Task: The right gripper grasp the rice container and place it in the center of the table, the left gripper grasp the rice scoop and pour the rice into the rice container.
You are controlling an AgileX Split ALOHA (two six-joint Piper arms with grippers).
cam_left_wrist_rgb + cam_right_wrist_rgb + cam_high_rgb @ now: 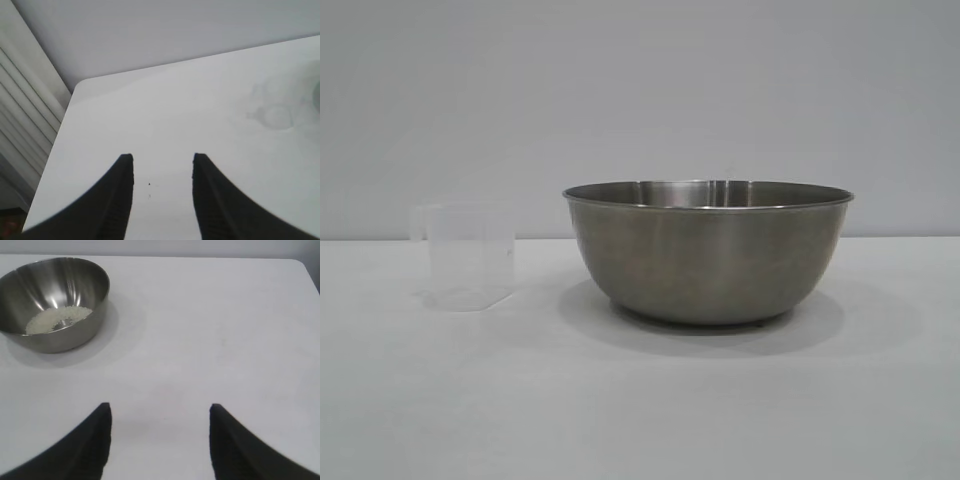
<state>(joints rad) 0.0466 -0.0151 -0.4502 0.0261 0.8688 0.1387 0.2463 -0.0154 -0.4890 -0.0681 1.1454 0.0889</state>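
The steel rice container (pixel 708 250) stands upright on the white table (pixel 640 400), a little right of the middle. In the right wrist view the container (pixel 55 302) holds a small heap of off-white rice (pixel 57 319). The clear plastic rice scoop (pixel 466 255) stands upright to the container's left, apart from it; it shows faintly in the left wrist view as the scoop (pixel 276 116). My left gripper (pixel 162 159) is open over bare table, well away from the scoop. My right gripper (pixel 160 407) is open over bare table, away from the container. Neither arm appears in the exterior view.
A table corner and edge (pixel 80 85) lie ahead of the left gripper, with pale slatted panels (pixel 25 110) beyond. A plain grey wall (pixel 640 90) stands behind the table. Another table edge (pixel 300 262) shows in the right wrist view.
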